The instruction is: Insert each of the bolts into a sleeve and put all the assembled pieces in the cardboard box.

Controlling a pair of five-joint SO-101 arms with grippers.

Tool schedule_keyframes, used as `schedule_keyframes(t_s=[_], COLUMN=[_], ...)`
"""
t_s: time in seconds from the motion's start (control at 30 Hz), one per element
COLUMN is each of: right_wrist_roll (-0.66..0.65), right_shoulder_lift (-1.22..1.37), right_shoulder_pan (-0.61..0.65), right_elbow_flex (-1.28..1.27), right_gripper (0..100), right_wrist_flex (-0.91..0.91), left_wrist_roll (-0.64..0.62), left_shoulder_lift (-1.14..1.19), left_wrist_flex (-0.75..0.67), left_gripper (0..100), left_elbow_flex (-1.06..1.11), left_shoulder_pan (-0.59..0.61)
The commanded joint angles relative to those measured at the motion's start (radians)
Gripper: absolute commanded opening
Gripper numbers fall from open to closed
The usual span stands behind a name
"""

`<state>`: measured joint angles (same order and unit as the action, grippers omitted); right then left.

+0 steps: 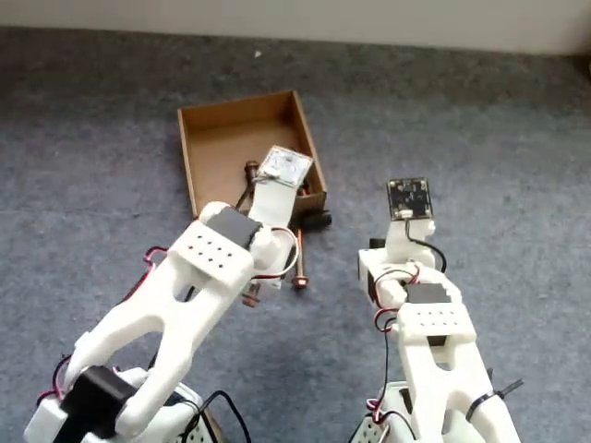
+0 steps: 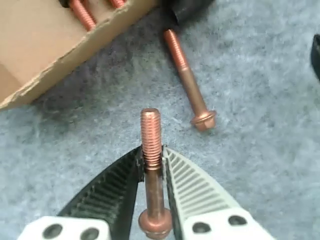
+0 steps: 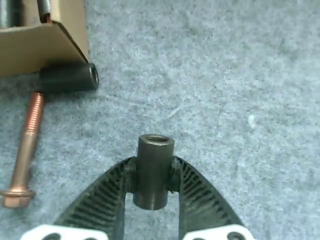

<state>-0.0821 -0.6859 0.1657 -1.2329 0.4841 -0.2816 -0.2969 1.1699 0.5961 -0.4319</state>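
The left end effector (image 2: 152, 156) is clamped on 1 copper bolt (image 2: 151, 131) by its shank, with the head back toward the wrist and the threaded tip free, just outside the near wall of the cardboard box (image 2: 45, 60). A 2nd bolt (image 2: 187, 80) and a spare black sleeve (image 3: 67, 79) lie on the worktop (image 3: 225, 75) just beside that box's corner, not yet joined. Farther from the box, the right end effector (image 3: 153, 167) is closed around the middle of 1 sleeve (image 3: 155, 150), its bore open and facing outward. The step in hand looks to be mating the 2: bring thread tip and bore onto 1 line and square them before pushing. Feed slowly, since a slight tilt would likely catch the threads on the rim or twist the bolt in its grip.
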Motion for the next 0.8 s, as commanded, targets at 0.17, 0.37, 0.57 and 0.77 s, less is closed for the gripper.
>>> schedule_keyframes(t_s=[0.17,0.37,0.57,0.77], right_wrist_roll=[0.008,0.008,0.008,0.008], right_shoulder_lift=[-0.038,-0.038,-0.038,-0.038], right_shoulder_pan=[-0.010,-0.010,-0.010,-0.010], right_elbow_flex=[0.008,0.008,0.008,0.008], right_gripper=[0.5,0.5,0.5,0.5], right_wrist_flex=[-0.022,-0.022,-0.022,-0.022], left_wrist_roll=[-0.416,-0.776,-0.787,-0.787], left_shoulder_lift=[-0.134,-0.202,-0.280,-0.315], left_wrist_flex=[-0.068,-0.115,-0.115,-0.115], left_gripper=[1,1,1,1], left_elbow_flex=[0.019,0.143,0.251,0.288], left_shoulder_pan=[0.226,0.384,0.392,0.417])
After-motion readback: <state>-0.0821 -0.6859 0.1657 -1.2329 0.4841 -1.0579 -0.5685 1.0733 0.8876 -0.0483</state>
